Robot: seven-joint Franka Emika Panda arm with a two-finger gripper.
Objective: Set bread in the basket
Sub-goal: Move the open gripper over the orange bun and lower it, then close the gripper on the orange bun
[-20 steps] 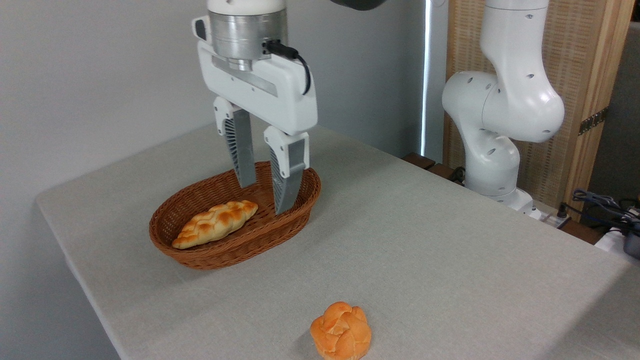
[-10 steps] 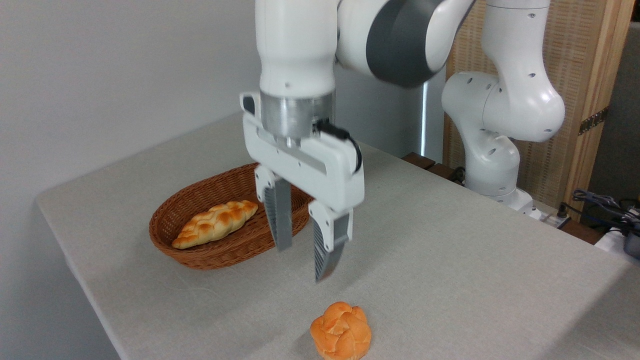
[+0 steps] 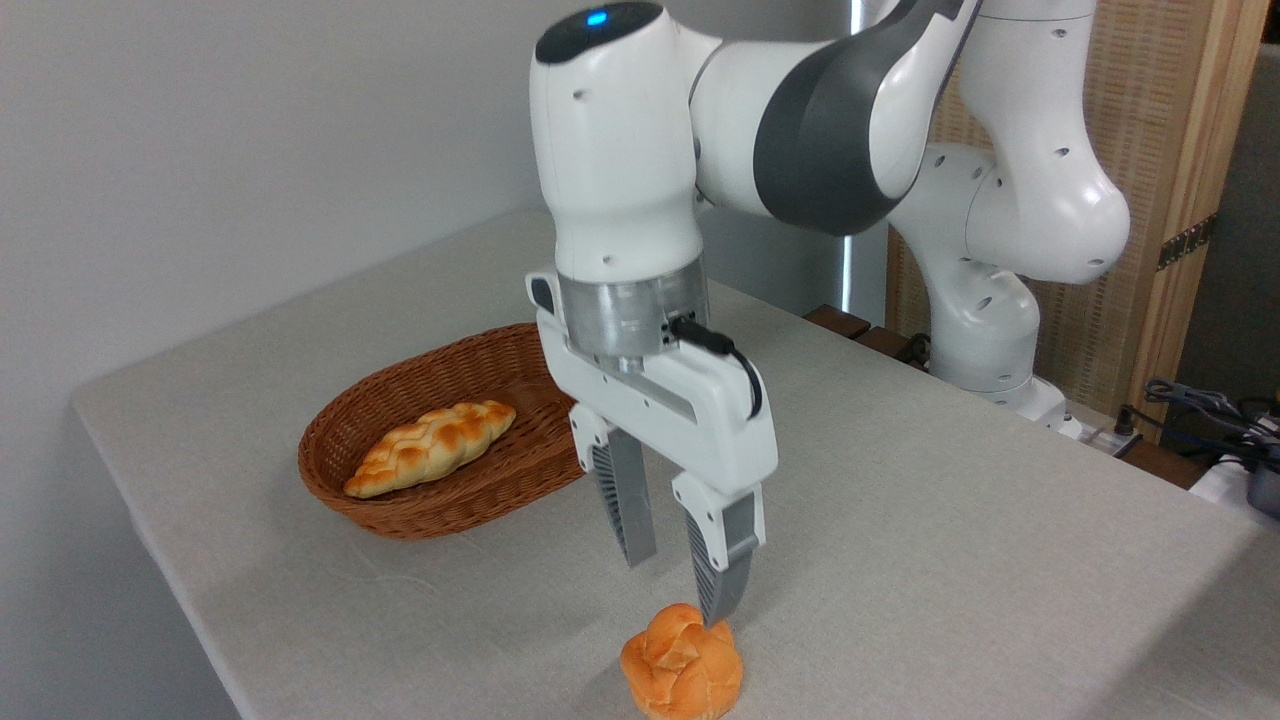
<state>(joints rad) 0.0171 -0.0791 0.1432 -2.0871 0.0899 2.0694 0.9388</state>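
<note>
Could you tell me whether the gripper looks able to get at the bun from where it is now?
Probably yes: the gripper is open just above the bun, which sits alone on the table, nothing between them.

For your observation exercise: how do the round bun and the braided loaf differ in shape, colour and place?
The bun is round and knotted; the loaf is long and braided. The bun is evenly orange; the loaf is paler with browned patches. The bun sits on the table; the loaf lies in the basket. Both are glossy bread.
</note>
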